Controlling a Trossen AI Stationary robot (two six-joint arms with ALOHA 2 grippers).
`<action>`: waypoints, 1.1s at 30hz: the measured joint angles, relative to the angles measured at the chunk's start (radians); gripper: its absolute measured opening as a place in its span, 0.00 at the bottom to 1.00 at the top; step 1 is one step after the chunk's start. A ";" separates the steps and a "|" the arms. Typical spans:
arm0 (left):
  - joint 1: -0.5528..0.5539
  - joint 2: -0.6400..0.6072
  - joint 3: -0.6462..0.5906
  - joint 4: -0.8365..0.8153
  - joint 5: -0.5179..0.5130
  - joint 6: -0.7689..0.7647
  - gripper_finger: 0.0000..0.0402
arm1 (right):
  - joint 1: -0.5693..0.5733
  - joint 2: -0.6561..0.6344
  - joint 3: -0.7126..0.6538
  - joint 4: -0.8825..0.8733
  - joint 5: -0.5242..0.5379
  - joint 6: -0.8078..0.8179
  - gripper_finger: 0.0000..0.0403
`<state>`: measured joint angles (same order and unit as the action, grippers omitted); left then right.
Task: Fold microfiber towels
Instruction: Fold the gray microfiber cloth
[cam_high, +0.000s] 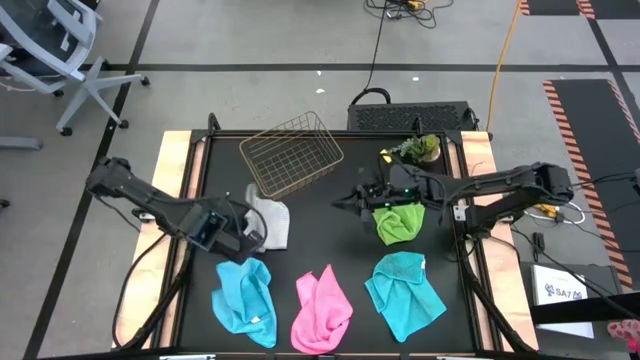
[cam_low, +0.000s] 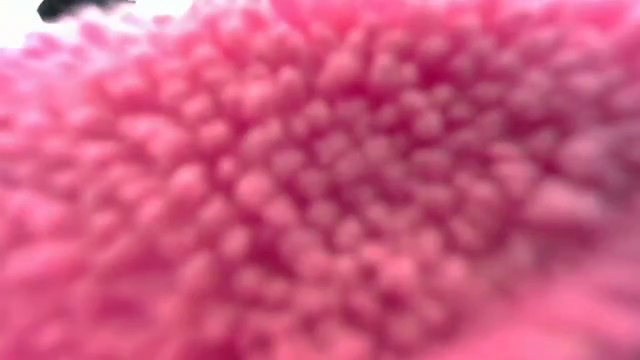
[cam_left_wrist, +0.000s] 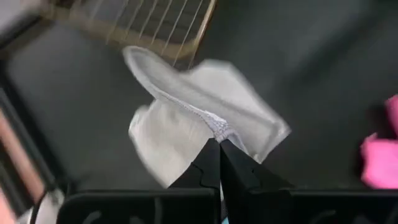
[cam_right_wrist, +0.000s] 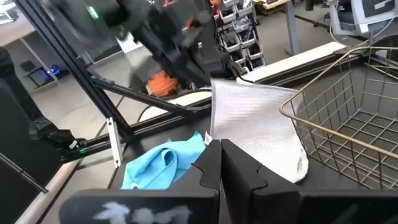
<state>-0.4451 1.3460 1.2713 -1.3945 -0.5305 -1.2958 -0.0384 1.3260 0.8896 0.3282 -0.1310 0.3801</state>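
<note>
White-grey towel (cam_high: 271, 222) lies crumpled on the black table (cam_high: 350, 270), just below the copper wire basket (cam_high: 293, 153) in the high view. Left gripper (cam_high: 250, 232) sits at its left edge with jaws fully closed; in the left wrist view the fingertips (cam_left_wrist: 219, 151) pinch a raised ridge of the cloth, which drapes away to both sides. Right gripper (cam_high: 345, 200) hovers between basket and lime green towel (cam_high: 398, 222), jaws closed, nothing between them; white-grey towel shows beyond its tips, apart from them. Two cyan-blue towels (cam_high: 244, 297) and (cam_high: 404, 291) flank the pink towel (cam_high: 322, 308) along the front edge. Low view is filled by blurred pink fibres, probably another fluffy pink thing against the lens. Small green plant (cam_high: 416, 150) stands at the back right.
</note>
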 joint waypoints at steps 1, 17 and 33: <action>0.004 0.000 0.027 0.002 -0.021 0.024 0.00 | 0.001 0.014 0.009 0.000 0.000 0.000 0.00; 0.031 0.000 0.092 -0.003 -0.001 0.116 0.00 | 0.029 0.350 0.131 -0.065 -0.069 0.126 0.16; 0.031 0.000 0.091 -0.004 0.016 0.113 0.00 | 0.005 0.655 0.131 0.379 -0.262 0.610 0.30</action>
<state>-0.4137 1.3460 1.3628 -1.3983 -0.5148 -1.1823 -0.0334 1.9812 1.0203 0.7067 -0.3935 0.9905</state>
